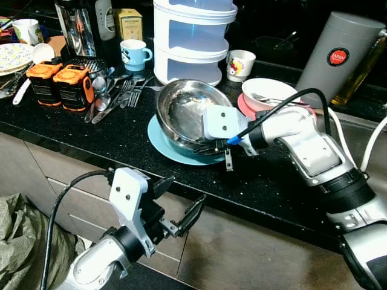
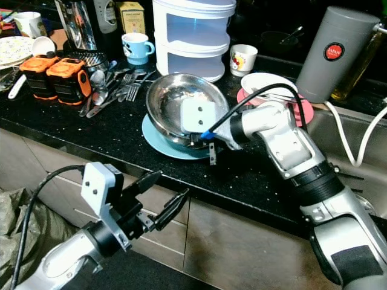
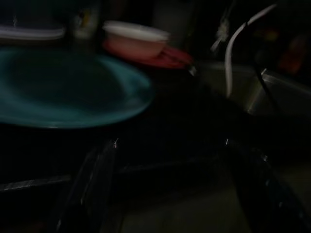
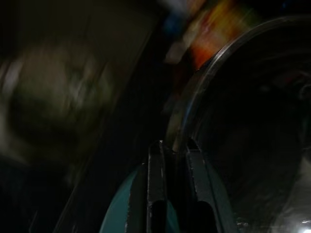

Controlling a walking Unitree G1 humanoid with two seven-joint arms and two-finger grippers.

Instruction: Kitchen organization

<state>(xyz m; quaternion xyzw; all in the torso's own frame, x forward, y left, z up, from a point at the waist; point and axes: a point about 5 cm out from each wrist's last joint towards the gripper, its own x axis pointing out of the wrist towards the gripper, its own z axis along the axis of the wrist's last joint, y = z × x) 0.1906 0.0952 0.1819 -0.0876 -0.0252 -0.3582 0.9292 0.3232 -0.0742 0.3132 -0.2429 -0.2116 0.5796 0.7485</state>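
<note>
Right wrist view shows the right gripper (image 4: 174,145) with its fingers pinched on the near rim of the steel bowl (image 1: 184,112), which is held tilted above the blue plate (image 1: 166,148). In front of the counter edge (image 1: 91,158) beside that plate, the left gripper (image 1: 184,202) hovers, fingers spread.

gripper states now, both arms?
Left gripper: open, empty, in front of the counter edge.
Right gripper: shut on the steel bowl rim, over the blue plate.
</note>
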